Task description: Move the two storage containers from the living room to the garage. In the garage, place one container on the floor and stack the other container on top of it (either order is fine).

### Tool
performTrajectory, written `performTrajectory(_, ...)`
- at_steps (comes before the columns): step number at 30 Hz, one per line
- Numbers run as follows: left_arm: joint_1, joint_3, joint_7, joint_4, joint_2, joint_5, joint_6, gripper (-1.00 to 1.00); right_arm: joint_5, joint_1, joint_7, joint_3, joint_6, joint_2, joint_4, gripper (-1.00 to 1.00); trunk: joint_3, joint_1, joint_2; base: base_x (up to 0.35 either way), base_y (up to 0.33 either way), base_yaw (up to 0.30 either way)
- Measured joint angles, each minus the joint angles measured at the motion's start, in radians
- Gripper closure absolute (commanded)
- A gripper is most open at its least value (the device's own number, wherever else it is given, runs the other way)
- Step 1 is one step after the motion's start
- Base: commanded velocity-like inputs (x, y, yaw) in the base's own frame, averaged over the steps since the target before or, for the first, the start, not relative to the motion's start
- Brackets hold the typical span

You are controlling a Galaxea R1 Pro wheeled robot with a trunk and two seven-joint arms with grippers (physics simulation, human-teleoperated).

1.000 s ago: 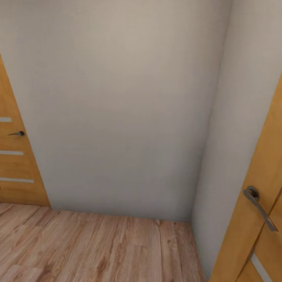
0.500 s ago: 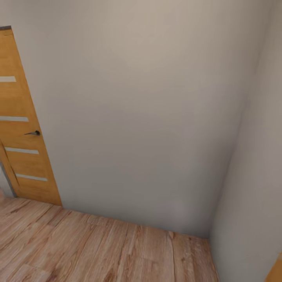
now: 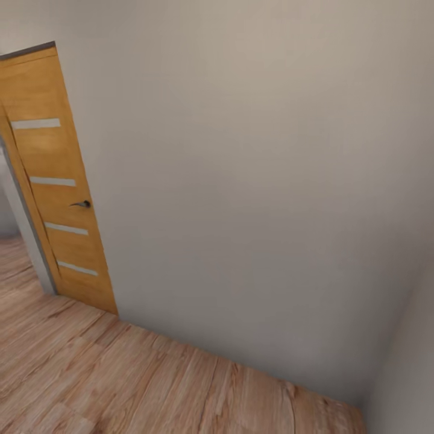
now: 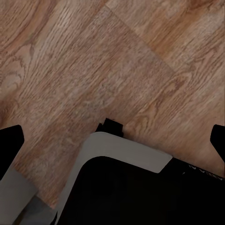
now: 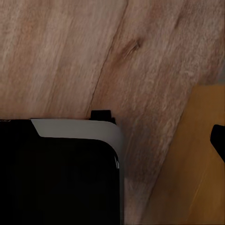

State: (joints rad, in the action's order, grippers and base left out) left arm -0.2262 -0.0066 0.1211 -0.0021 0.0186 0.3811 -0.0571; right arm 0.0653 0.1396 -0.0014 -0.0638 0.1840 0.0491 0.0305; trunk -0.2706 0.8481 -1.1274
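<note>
In front of you, a plain pale wall point(image 3: 253, 181) takes up most of the head view. At the far left stands an orange-brown wooden door point(image 3: 57, 193) with four thin pale strips across it and a small dark handle point(image 3: 81, 204). The door looks closed, with more floor showing past its left edge. A pale wood-plank floor point(image 3: 120, 386) runs along the near side. At the near right, a second wall point(image 3: 407, 374) meets the first one in a corner.

Your left hand point(image 4: 112, 145) points down at the wood floor. Its two black fingers point(image 4: 9, 145) sit far apart, one at each edge of the left wrist view. Between them you see planks and the grey and black robot base point(image 4: 126, 187).

Your right hand point(image 5: 112, 140) also points down at the planks. One black finger point(image 5: 219, 140) sits far out at the edge, so this hand looks spread apart too. The other finger is lost against the dark robot base. Just beside that finger is a smooth orange-brown panel point(image 5: 201, 178), much like the door.

You are on wood planks here.
</note>
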Motion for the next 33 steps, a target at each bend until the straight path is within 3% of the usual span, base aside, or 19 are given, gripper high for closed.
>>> performTrajectory(19, 0.000, 0.000, 0.000, 0.000, 0.000, 0.000, 0.000, -1.00, 0.000, 0.000, 0.000, 0.000, -0.002, -0.010, -0.001, -1.00, 0.000, 0.000, 0.000, 0.309, 0.000, 0.269)
performTrajectory(33, 0.000, 0.000, 0.001, 0.000, 0.000, 0.000, -0.001, -1.00, -0.003, 0.000, 0.000, -0.004, 0.009, -0.003, -0.001, -1.00, 0.000, 0.001, 0.000, 0.042, 0.000, 0.269)
